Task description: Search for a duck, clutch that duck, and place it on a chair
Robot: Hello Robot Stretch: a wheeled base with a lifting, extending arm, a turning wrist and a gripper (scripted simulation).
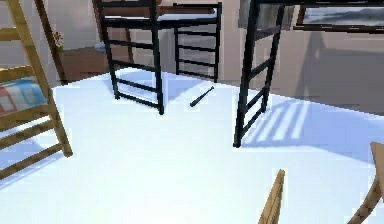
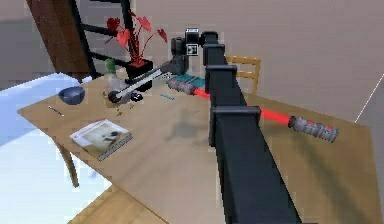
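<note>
As we scan the table (image 2: 170, 150) for a duck, the green-headed shape beside the red plant reads as one. We judge it a light, smooth, rounded toy, best taken across the body. Toward the upper left in the arm side view, the jaws sit near a red plant (image 2: 135, 38) and the duck (image 2: 275, 120); we cannot tell their state or load.

Pale floor (image 1: 180, 165) — black bunk frames (image 1: 157, 60) (ladders attached), wooden table (image 2: 170, 140).
</note>
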